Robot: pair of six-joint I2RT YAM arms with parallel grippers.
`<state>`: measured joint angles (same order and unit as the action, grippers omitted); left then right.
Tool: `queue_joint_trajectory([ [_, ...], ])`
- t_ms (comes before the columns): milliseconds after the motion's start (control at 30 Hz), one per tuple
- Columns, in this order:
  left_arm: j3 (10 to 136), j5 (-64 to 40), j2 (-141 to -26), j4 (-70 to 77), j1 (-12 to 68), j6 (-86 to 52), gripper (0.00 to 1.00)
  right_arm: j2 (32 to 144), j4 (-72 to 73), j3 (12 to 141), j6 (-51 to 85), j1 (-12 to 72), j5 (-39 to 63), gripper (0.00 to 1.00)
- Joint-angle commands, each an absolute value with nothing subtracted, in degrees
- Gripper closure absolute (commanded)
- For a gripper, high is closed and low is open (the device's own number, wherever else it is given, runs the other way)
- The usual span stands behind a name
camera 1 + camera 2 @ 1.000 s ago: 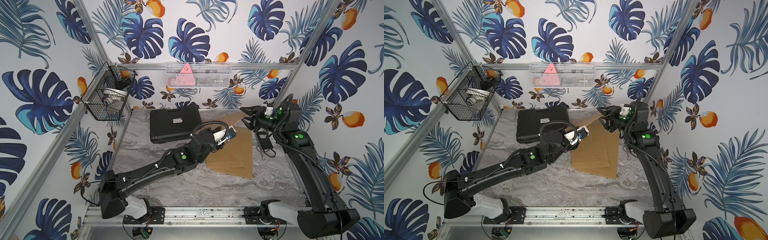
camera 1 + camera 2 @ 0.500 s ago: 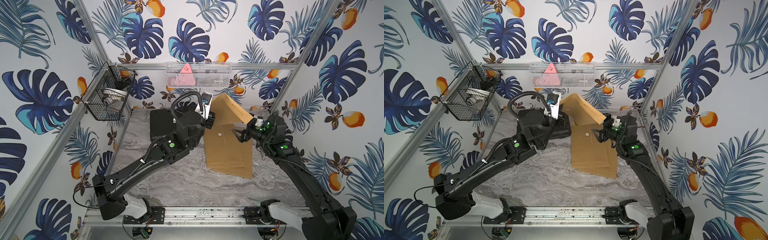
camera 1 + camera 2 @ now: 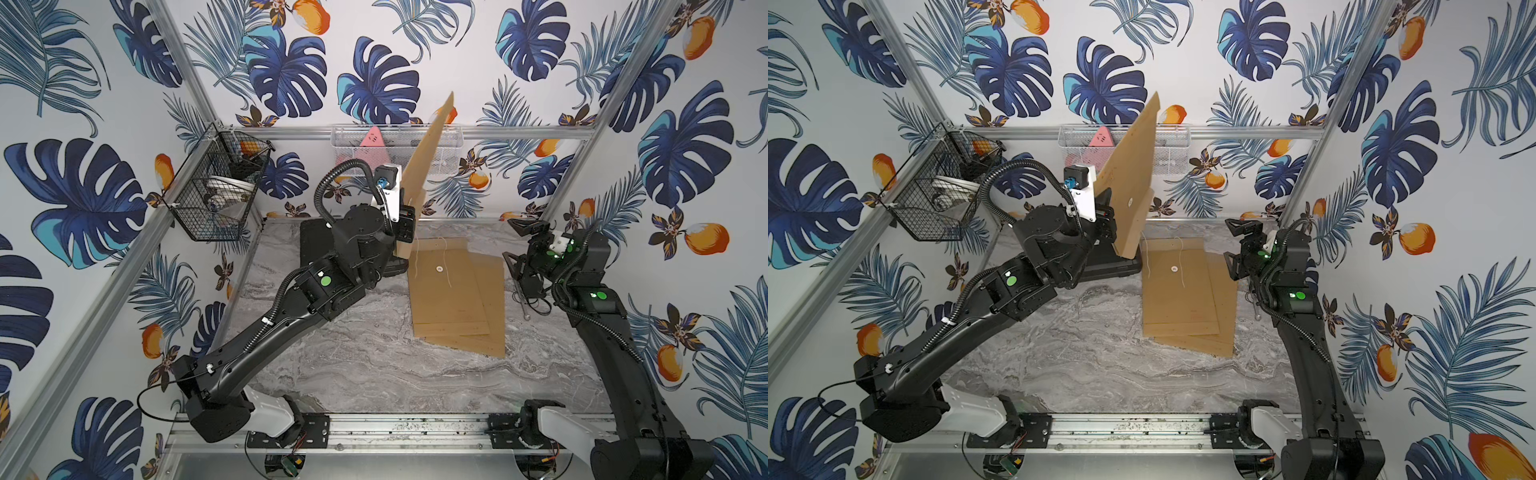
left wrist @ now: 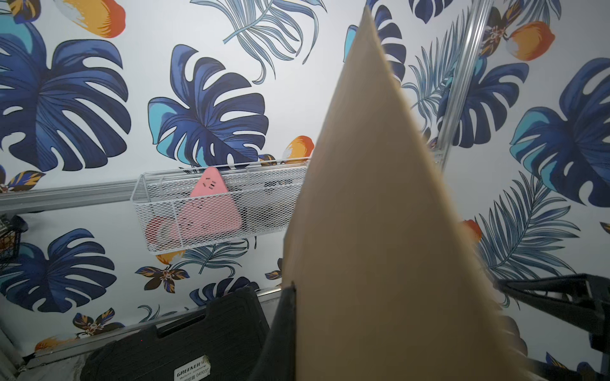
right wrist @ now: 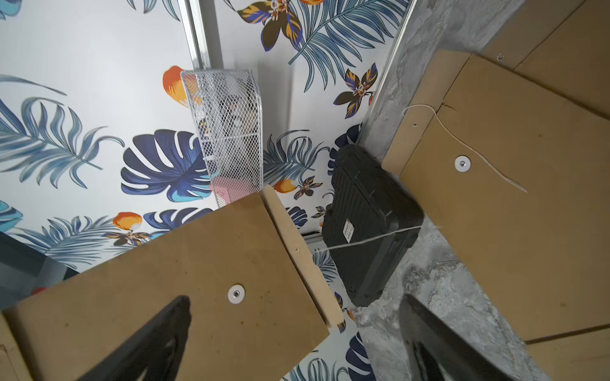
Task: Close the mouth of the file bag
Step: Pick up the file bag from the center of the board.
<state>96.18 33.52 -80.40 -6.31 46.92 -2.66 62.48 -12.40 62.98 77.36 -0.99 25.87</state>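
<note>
File bag (image 3: 1129, 174), upper centre: tan, white disc. Table (image 3: 374, 374): grey marble. Case (image 5: 363, 198): blk. Walls (image 3: 478, 62): white w/ blue leaves, orange fruit.

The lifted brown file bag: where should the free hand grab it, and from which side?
Probably the narrow flap along the file bag's mouth, approached from the open right hand's side. The left hand pinches the bag nearly upright, so the thin flap edge faces the right hand and juts free.

Leaf-patterned walls (image 3: 498, 104) enclose a grey marble-look tabletop (image 3: 374, 365); aluminium rails (image 3: 519, 132) edge them; lighting seems even.
</note>
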Motion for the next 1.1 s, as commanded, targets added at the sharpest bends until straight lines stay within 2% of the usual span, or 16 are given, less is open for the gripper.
queue_joint_trajectory([
  [0,96.0,34.86,-79.57,-5.1,46.06,-10.11,1.0,61.99,-6.25,60.29,80.35,1.68,29.28,0.06],
  [200,90.34,33.63,-78.89,5.08,45.35,-21.07,1.0,62.27,12.5,54.95,88.68,22.55,15.99,0.04],
  [467,78.85,30.75,-77.34,26.5,45.35,-25.05,1.0,66.84,34.94,49.41,100.81,35.63,1.71,0.03],
  [633,75.66,30.68,-78.04,34.78,46.31,-27.38,1.0,70.93,40.36,50.56,101.99,40.25,-4.81,0.04],
  [833,74.36,34.12,-78.32,39.09,50.65,-24.96,1.0,72.95,43.64,50.5,98.36,40.6,-13.22,0.06],
  [967,73.09,34.9,-77.59,39.11,51.8,-25.63,1.0,73.59,46.49,50.34,94.43,39.99,-19.02,0.11],
  [1067,71.52,35.33,-76.96,39.64,52.53,-25.58,1.0,74.2,45.64,51.3,93.81,38.57,-19.2,0.16],
])
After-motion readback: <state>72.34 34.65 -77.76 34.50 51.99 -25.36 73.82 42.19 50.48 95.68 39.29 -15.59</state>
